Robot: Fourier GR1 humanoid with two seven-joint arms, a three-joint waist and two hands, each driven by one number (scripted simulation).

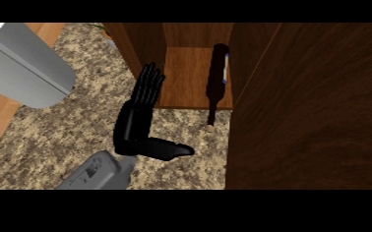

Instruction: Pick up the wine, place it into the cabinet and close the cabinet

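**A:** Speckled stone counter [80, 128] below us, and at the back of it a wooden cabinet [145, 42] stands open, its shelf [185, 78] showing.

**B:** Where's the wine?

**A:** In the cabinet. The wine bottle [217, 73] is a dark shape on the shelf, close to the cabinet's right side, with its body deep inside and its neck pointing out the front. The neck tip pokes past the shelf's front lip.

**B:** Lying flat or leaning?

**A:** I can't tell from this steep angle. There's a sliver of pale label and little else.

**B:** And the hand?

**A:** The left hand [134, 123] sits just in front of the cabinet's left wall. Its fingers [149, 83] are straight and reach the shelf's front corner, the thumb [174, 151] is stuck out sideways, and it holds nothing. It's well clear of the bottle. My read is that it's open because the bottle is delivered and only the closing is left.

**B:** So the door is next?

**A:** I'd say so. The cabinet door [305, 108] is swung wide on the cabinet's right, a big dark panel. The protruding neck worries me, because it could foul the door if it isn't nudged in.

**B:** Anything we're missing?

**A:** Plenty. The door hides whatever lies behind it, and the right hand shows nowhere. Left of the cabinet, a grey rounded object [33, 69] is cut off at the edge, and I can't name it. The forearm [98, 172] is cropped too.
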